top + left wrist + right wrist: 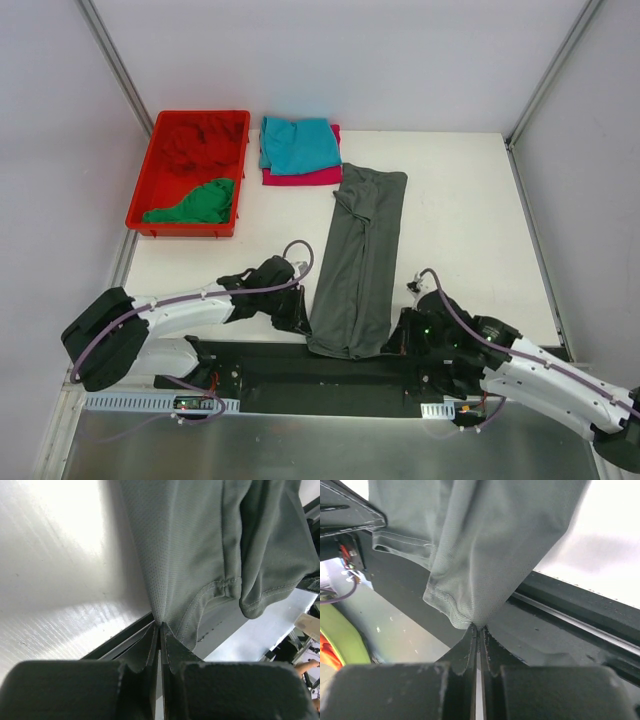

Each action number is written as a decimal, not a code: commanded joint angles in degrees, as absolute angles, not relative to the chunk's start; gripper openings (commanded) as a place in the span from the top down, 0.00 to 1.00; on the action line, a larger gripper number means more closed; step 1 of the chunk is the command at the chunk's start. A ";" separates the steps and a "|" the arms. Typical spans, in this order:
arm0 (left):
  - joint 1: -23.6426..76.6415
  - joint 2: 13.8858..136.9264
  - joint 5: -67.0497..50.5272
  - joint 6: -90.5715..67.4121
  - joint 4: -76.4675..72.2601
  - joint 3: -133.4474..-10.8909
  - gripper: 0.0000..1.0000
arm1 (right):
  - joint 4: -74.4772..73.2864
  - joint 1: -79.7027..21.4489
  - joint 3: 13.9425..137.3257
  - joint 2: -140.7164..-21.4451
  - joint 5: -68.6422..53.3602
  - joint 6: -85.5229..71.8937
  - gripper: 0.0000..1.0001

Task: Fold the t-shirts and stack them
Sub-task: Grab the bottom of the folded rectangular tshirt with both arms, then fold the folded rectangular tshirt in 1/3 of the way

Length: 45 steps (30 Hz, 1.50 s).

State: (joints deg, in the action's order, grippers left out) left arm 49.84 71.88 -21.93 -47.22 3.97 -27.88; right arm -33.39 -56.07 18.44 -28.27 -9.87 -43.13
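Evidently the grey shirt is clamped thinly (hem only) by left gripper and right gripper; it could be lost if tugged unevenly.

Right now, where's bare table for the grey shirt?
Widest: table right of the grey shirt, to the edge. Smaller: between red bin, that shirt and left gripper. Crowded: far left by bin and folded stack; near edge, where left and right gripper pinch the hem.
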 commanded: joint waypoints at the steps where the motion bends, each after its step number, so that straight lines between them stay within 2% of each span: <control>1: 50.19 69.96 -22.24 -47.03 5.10 -31.28 1.00 | -33.93 -56.69 22.76 -26.19 -6.42 -44.22 0.99; 6: 48.26 74.69 -19.86 -46.84 7.64 -39.62 1.00 | -34.01 -55.55 27.58 -31.36 6.75 -41.49 1.00; 10: 44.57 78.57 -21.27 -45.97 7.65 -45.42 1.00 | -33.31 -51.25 31.90 -35.59 10.72 -36.75 0.99; 15: 42.02 83.31 -22.41 -43.07 7.91 -53.25 1.00 | -28.75 -42.82 35.94 -42.44 7.22 -28.93 0.99; 24: 36.13 94.38 -29.27 -38.50 8.96 -65.99 1.00 | -22.68 -33.67 43.32 -54.22 5.89 -19.69 0.99; 30: 33.58 100.89 -32.69 -37.18 10.81 -73.82 1.00 | -17.59 -27.52 45.96 -60.19 0.62 -17.05 0.99; 40: 30.41 109.41 -34.10 -36.39 12.92 -82.61 1.00 | -13.19 -22.06 50.18 -68.99 -3.34 -15.47 0.99; 45: 29.36 112.67 -31.12 -36.30 14.24 -85.69 0.99 | -11.78 -19.87 51.76 -73.29 -5.27 -14.85 0.99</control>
State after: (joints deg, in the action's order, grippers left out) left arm 30.24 111.09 -32.40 -37.89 12.69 -82.15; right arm -15.20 -21.39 48.56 -70.91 -2.83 -16.36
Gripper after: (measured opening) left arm 0.003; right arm 0.017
